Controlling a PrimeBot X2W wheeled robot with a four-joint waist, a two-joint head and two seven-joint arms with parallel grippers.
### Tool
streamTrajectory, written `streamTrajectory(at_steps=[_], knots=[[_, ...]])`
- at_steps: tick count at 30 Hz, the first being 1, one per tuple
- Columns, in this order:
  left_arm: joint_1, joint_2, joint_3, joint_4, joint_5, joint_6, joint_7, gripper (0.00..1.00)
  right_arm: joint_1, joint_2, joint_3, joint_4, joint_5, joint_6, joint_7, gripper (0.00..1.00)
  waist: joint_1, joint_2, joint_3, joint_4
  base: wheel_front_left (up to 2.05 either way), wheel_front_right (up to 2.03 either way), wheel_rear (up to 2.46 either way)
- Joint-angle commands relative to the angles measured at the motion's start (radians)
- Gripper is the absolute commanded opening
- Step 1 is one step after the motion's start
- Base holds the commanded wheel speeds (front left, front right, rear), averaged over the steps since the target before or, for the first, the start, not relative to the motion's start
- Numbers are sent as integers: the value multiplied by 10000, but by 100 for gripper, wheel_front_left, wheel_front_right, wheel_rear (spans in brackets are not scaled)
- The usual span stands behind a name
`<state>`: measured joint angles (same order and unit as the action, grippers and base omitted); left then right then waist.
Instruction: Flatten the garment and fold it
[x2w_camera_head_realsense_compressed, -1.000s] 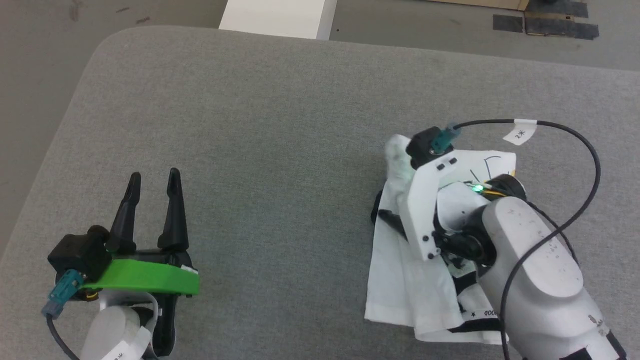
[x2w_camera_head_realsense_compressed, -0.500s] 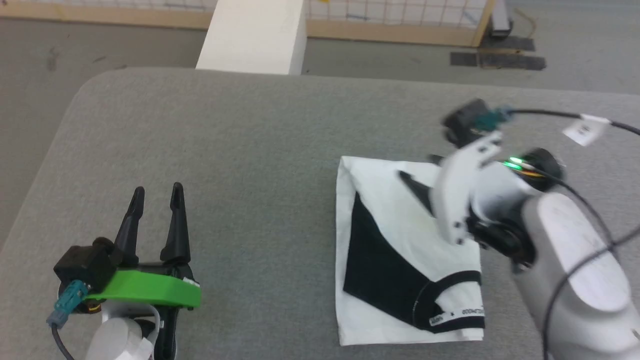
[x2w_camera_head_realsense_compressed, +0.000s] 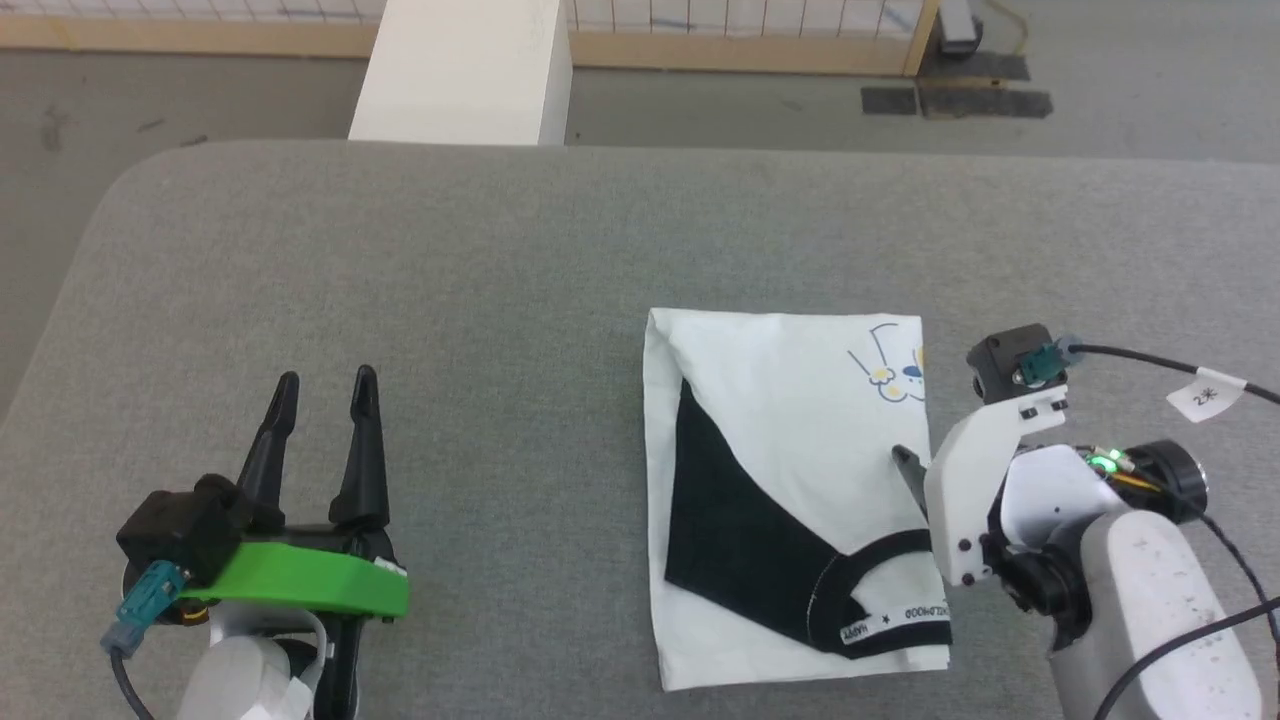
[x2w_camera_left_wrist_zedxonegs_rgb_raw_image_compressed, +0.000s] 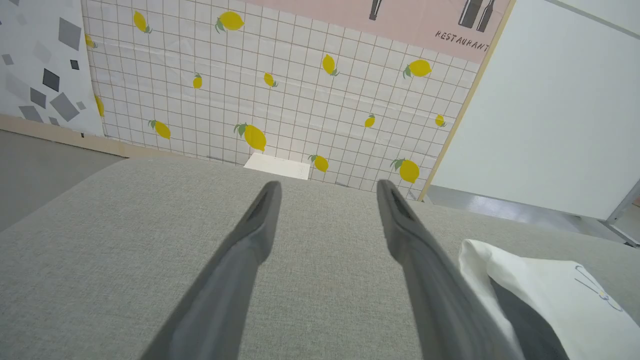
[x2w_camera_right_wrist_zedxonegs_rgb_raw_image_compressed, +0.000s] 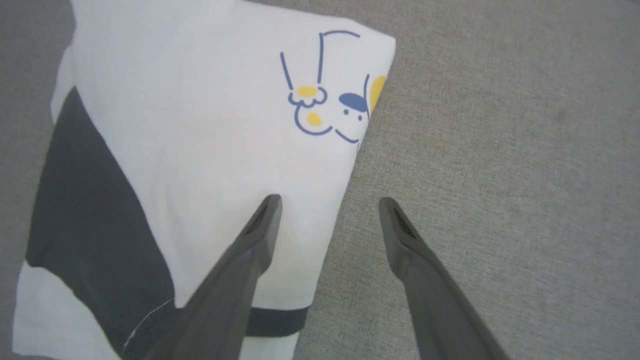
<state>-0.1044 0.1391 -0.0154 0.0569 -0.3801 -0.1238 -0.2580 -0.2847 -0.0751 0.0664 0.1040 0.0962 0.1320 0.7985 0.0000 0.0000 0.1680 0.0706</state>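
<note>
Print (x2w_camera_right_wrist_zedxonegs_rgb_raw_image_compressed: 320, 100) on garment (x2w_camera_right_wrist_zedxonegs_rgb_raw_image_compressed: 200, 150) cut off at fold; collar lettering (x2w_camera_head_realsense_compressed: 895, 620) too small to read.

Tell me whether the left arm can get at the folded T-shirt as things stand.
Probably yes: the left tool is open, and bare grey tabletop lies between it and the garment, nothing in the way.

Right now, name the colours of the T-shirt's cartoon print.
Cartoon print: blue lines, yellow patches; right wrist view.

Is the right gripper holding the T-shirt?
No, the right gripper stands wide open over the T-shirt edge, pinching no cloth.
</note>
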Motion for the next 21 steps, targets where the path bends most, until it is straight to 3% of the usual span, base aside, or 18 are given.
streamTrajectory(at_steps=[1,13,14,16,21], knots=[[-87,97,-1,25,-10,-69,-38,100,88,98,-48,163,-102,-13,-147,100,0,0,202,148,0,0,0],[-312,124,-70,189,-169,-69,-38,100,-8,244,-14,1609,-479,-13,-373,100,0,0,455,394,0,0,0],[-316,127,-65,198,-174,-69,-38,100,-28,245,-18,1697,-484,-13,-366,39,0,0,445,392,0,0,0],[-313,132,-62,210,-178,-69,-38,100,-81,246,12,1825,-477,-13,-388,0,0,0,413,388,0,0,0],[-301,151,-123,253,-207,-69,-38,100,-185,189,25,1954,-382,-13,-484,0,0,0,267,355,0,0,0]])
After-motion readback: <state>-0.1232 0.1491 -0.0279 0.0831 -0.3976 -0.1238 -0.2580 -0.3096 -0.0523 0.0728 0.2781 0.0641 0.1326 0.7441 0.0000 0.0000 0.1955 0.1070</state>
